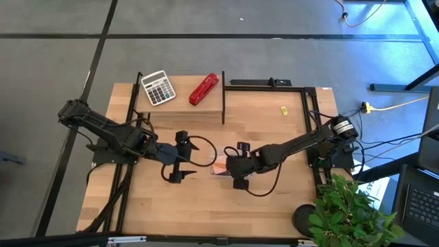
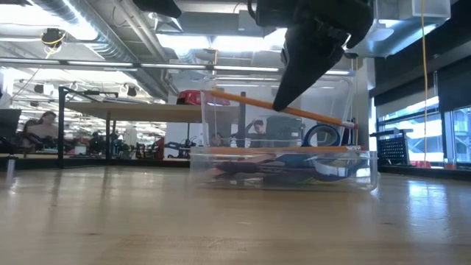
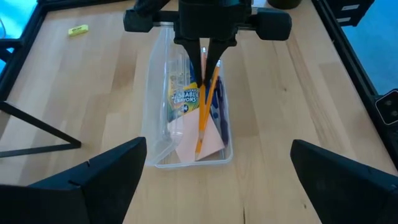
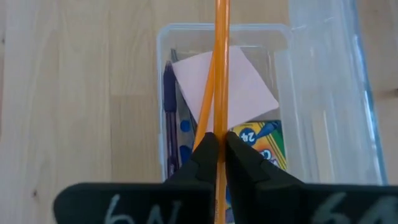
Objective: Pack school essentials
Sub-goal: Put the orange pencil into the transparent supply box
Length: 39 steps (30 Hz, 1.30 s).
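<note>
My right gripper has its fingers pinched on one of the thin orange pencils, gripped near its middle and held over the clear plastic box. In the low view the held pencil slopes downward across the box rim, so its right end sits lower than its left end. Inside the box lie the pink sticky-note pad, a crayon pack, a dark pen and the blue-handled scissors. To finish well, I judge I should lower until the pencil lies along the box's long side, then part the fingers; releasing while it crosses the rim risks it tipping out. My left gripper, fingers spread wide and empty, waits just beside the box.
</note>
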Tool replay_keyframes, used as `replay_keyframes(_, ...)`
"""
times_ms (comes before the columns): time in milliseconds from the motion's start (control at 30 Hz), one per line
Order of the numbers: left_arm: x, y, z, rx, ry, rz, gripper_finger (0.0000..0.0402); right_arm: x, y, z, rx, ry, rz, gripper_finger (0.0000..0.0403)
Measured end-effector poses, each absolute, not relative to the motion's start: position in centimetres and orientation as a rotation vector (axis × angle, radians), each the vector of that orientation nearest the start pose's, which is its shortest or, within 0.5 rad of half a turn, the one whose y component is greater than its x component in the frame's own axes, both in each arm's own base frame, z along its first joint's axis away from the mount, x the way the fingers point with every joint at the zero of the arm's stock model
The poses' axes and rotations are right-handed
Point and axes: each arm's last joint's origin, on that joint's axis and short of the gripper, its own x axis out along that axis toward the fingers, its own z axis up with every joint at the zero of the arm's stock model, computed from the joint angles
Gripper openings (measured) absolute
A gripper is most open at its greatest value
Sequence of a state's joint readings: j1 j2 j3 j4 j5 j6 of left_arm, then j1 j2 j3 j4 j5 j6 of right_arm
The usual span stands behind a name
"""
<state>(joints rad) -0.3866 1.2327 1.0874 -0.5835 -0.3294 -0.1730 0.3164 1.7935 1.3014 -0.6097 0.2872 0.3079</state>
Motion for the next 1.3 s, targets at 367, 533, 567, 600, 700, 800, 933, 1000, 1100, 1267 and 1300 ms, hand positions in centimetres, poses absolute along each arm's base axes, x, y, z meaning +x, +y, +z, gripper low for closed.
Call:
replay_keyframes(367, 23.9, -8.7, 31.3, 0.089, 0.683, 0.005, 0.0393, 35.3, 10.8, 20.2, -0.072, 1.073, -0.107, 0.0016)
replay_keyframes(533, 23.9, -8.7, 31.3, 0.090, 0.684, 0.005, 0.0393, 35.4, 10.8, 19.8, -0.078, 1.085, -0.110, 0.0016)
replay_keyframes(567, 23.9, -8.7, 31.3, 0.090, 0.684, 0.005, 0.0393, 35.4, 10.8, 19.8, -0.078, 1.084, -0.110, 0.0016)
replay_keyframes(600, 23.9, -8.7, 31.3, 0.089, 0.683, 0.005, 0.0393, 35.4, 10.8, 19.8, -0.078, 1.083, -0.109, 0.0016)
replay_keyframes(700, 23.9, -8.7, 31.3, 0.089, 0.683, 0.005, 0.0393, 35.4, 10.8, 19.8, -0.084, 1.083, -0.109, 0.0017)
replay_keyframes(800, 23.9, -8.7, 31.3, 0.089, 0.683, 0.005, 0.0393, 35.4, 10.7, 19.9, -0.098, 1.074, -0.135, 0.0021)
replay_keyframes(933, 23.9, -8.7, 31.3, 0.089, 0.683, 0.006, 0.0393, 35.5, 10.6, 19.9, -0.107, 1.069, -0.149, 0.0033)
replay_keyframes(1000, 23.9, -8.7, 31.3, 0.089, 0.683, 0.006, 0.0393, 35.5, 10.6, 19.9, -0.121, 1.069, -0.144, 0.0034)
replay_keyframes(1100, 23.9, -8.7, 31.3, 0.089, 0.683, 0.006, 0.0393, 35.5, 10.6, 19.9, -0.151, 1.072, -0.127, 0.0029)
replay_keyframes(1267, 23.9, -8.7, 31.3, 0.089, 0.682, 0.006, 0.0393, 35.6, 10.7, 19.5, -0.181, 1.078, -0.113, 0.0022)
replay_keyframes(1300, 23.9, -8.7, 31.3, 0.089, 0.682, 0.006, 0.0393, 35.6, 10.7, 19.5, -0.181, 1.079, -0.112, 0.0023)
